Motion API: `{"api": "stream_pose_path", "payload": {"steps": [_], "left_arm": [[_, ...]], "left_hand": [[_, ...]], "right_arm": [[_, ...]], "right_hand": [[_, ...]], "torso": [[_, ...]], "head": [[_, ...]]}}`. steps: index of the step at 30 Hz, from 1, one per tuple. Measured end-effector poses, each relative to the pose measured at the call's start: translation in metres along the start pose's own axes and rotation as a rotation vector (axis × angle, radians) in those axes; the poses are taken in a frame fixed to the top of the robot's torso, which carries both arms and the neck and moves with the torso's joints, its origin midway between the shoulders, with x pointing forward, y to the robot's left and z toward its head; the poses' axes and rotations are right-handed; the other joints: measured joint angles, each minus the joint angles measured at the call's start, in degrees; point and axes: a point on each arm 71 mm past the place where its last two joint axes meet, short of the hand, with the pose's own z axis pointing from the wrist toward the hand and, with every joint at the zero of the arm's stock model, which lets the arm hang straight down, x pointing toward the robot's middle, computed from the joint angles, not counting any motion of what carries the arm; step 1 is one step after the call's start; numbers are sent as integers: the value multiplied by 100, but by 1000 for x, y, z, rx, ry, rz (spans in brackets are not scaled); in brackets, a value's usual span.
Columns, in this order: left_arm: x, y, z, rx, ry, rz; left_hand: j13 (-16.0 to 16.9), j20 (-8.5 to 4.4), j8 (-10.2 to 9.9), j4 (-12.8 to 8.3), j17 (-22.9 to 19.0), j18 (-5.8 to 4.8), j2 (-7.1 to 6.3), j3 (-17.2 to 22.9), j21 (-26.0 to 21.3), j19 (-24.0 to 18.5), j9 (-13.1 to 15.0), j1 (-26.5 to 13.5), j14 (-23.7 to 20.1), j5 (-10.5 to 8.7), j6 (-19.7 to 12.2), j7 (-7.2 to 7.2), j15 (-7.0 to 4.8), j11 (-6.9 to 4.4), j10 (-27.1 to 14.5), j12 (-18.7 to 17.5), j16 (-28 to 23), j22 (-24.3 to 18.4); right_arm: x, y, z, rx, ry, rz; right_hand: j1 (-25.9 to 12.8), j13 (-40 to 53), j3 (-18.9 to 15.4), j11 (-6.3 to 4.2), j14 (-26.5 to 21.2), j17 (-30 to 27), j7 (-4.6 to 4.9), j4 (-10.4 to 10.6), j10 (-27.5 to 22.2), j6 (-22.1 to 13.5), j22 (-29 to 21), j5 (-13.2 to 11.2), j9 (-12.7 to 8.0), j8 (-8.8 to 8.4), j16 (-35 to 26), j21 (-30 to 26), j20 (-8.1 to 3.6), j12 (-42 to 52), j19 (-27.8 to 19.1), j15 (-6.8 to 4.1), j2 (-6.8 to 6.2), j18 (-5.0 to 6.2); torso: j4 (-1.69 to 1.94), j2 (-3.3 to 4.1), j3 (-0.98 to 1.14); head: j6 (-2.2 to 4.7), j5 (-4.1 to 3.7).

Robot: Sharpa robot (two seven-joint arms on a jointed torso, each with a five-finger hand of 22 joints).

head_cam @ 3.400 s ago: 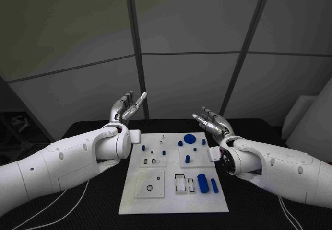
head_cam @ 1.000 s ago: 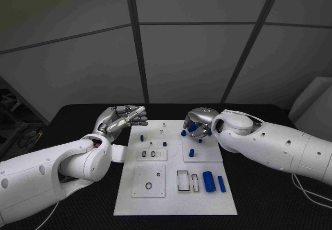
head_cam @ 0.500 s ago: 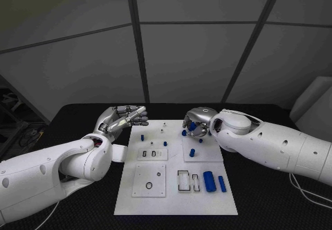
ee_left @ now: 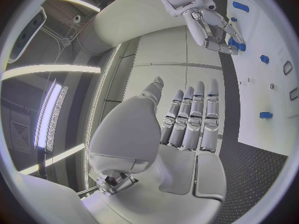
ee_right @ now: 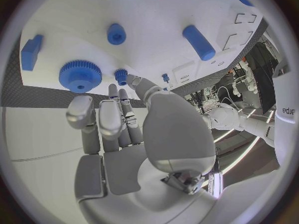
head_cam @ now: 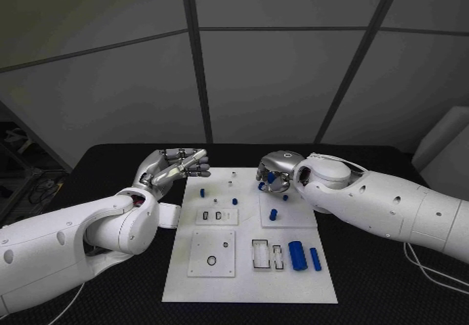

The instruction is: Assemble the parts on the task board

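Note:
The white task board (head_cam: 245, 274) lies in the middle of the black table. My right hand (head_cam: 278, 175) is down over its far right corner, fingers curled onto the board. In the right wrist view its thumb and a fingertip (ee_right: 112, 88) are at a small blue gear (ee_right: 121, 75), which sits close beside a large blue gear (ee_right: 80, 75). My left hand (head_cam: 174, 166) is raised off the board's far left corner, fingers straight and side by side, holding nothing. The left wrist view shows the right hand (ee_left: 209, 22) reaching down to the board (ee_left: 274, 99).
A thick blue cylinder (head_cam: 297, 255) and a slim one (head_cam: 314, 258) lie at the board's near right beside rectangular slots. A blue peg (head_cam: 274, 215) stands mid-right, and small pegs (head_cam: 202, 192) stand on the left. Black table surrounds the board.
Since 3.4 s ago my right hand has come down from a raised pose onto the board's far right corner. Over the last second it has barely shifted. The left hand has also moved since 3.4 s ago.

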Motion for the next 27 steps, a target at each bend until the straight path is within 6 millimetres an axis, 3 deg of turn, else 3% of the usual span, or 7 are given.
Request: {"api": "stream_pose_path", "payload": {"steps": [22,27], "left_arm": [[-1,-1,0,-1,1,0],[-1,-1,0,-1,2,0]], "left_hand": [[0,0,-23,0,6,0,23,0,0,0,1,-23,0,0,0,0,0,0,0,-21,0,-1],[0,0,-23,0,5,0,23,0,0,0,1,-23,0,0,0,0,0,22,-22,-21,0,-1]], "right_arm": [[3,2,5,2,39,-5],[3,3,6,2,44,-6]], "right_hand": [[23,32,192,-11,0,122,36,19,223,185,221,0,44,64,154,156,1,44,82,0,23,1],[92,61,270,-51,0,191,3,0,359,333,333,-5,72,131,221,220,-19,83,144,0,92,1]], "torso": [[1,10,-2],[1,14,-2]], "head": [[-27,9],[-40,6]]}}
